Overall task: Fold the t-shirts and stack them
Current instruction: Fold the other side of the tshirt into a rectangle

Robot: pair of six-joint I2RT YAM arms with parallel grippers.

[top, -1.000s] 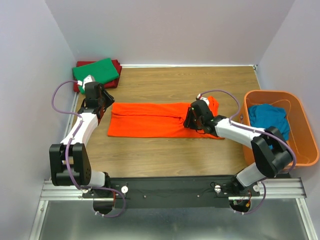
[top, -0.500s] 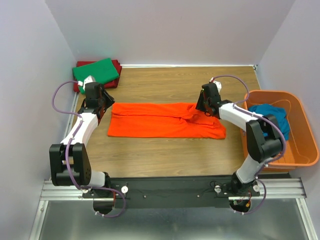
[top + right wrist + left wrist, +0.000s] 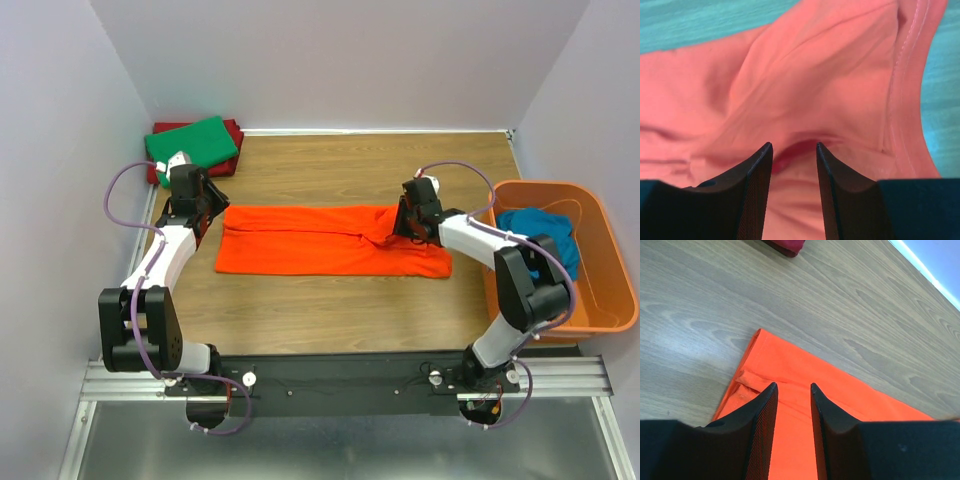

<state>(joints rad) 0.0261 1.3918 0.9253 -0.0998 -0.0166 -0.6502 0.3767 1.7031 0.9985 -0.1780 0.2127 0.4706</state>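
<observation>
While the orange t-shirt (image 3: 310,240) lies as a long narrow band across the middle of the table (image 3: 330,165), its long axis runs side to side, from your left arm toward your right, and the coming move turns on that line. Your left gripper (image 3: 793,387) hangs over the band's left end, jaws parted and pinching nothing; the far left corner of the cloth sits just ahead of its tips. Your right gripper (image 3: 794,147) hangs over the right end, where the cloth is rumpled and a stitched edge curves past on its right side. Its jaws are also parted, straddling a wrinkle, and you cannot tell from the wrist view whether the tips touch the cloth yet. Each arm is nearest its own end, so neither has to reach across. A fold end over end would likely travel along the band, so take hold at the ends and not the long edges. The green t-shirt (image 3: 195,142) rests folded on the dark red t-shirt (image 3: 157,176) in the far left corner, nearer your left arm. The teal t-shirt (image 3: 540,235) lies crumpled in the basket (image 3: 540,186) to the right.
</observation>
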